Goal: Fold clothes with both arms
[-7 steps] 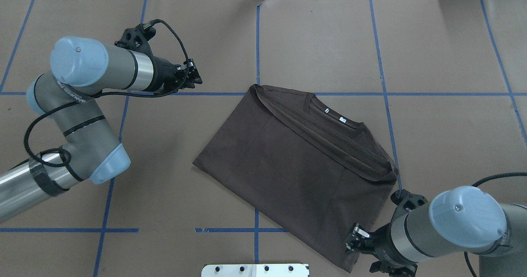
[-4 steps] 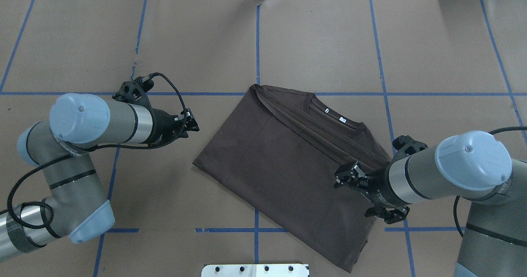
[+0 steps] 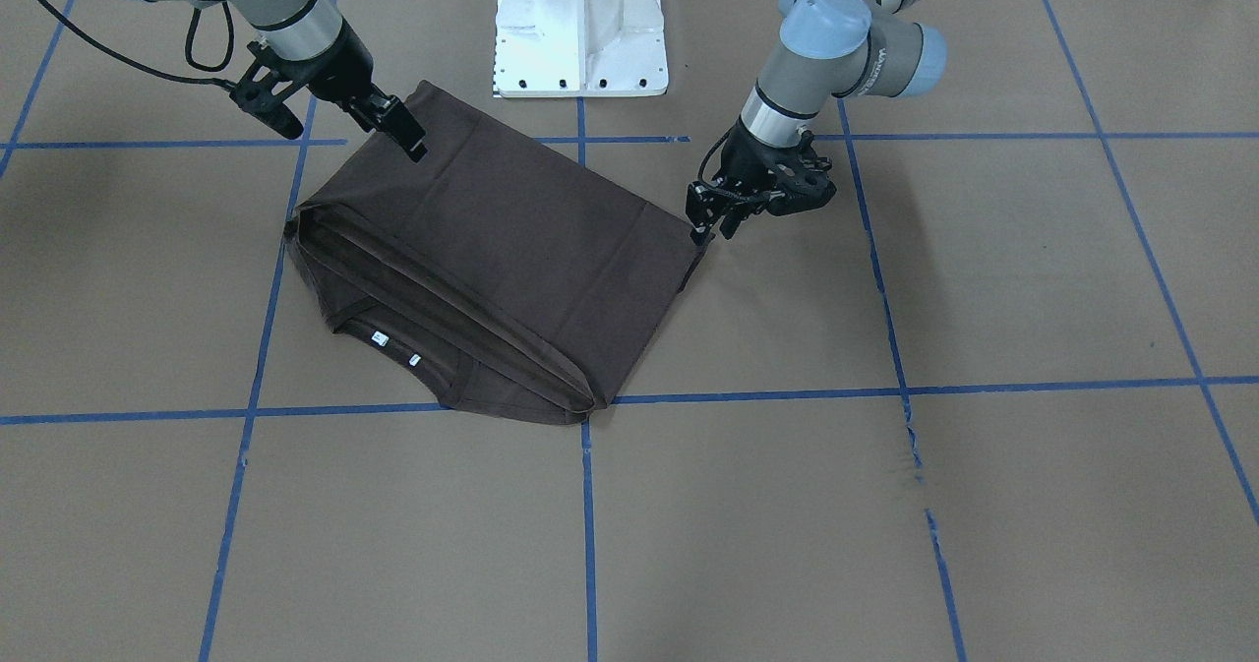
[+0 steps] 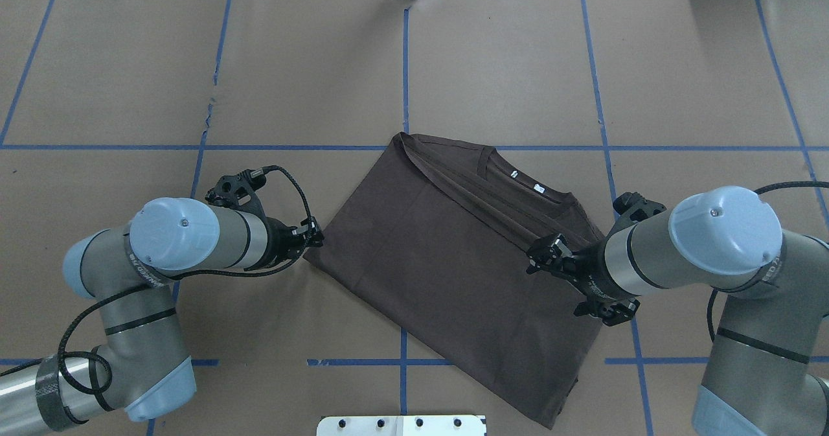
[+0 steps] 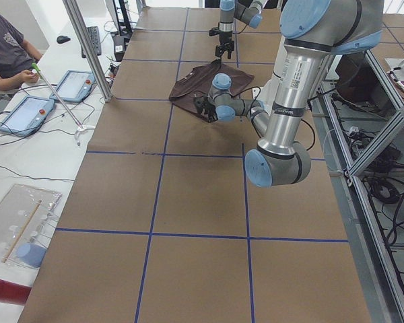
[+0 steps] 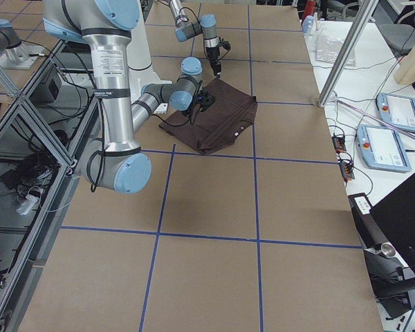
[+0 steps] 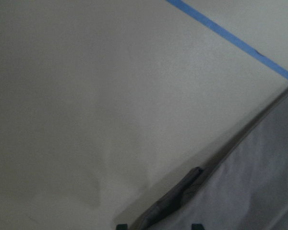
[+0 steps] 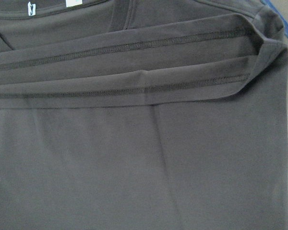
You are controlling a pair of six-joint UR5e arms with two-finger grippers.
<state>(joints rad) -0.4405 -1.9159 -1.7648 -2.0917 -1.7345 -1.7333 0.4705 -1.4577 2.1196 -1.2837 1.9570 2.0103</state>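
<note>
The dark brown T-shirt lies folded flat at the table's middle, with its collar and white tags on the far right side. My left gripper is low at the shirt's left corner. In the left wrist view the corner lies between the two spread tips, and it holds nothing. My right gripper hovers open over the shirt's right part, beside the stacked folded hems. In the front view the shirt has the left gripper at its right corner and the right gripper at its top left.
The white pedestal base stands at the near edge, just left of the shirt's near corner. Blue tape lines cross the brown paper table. An operator sits with tablets beyond the table's far edge.
My left gripper has swung from the far left down to the shirt's left corner. My right gripper moved from the shirt's near hem to over its right part, then nearly stopped.
</note>
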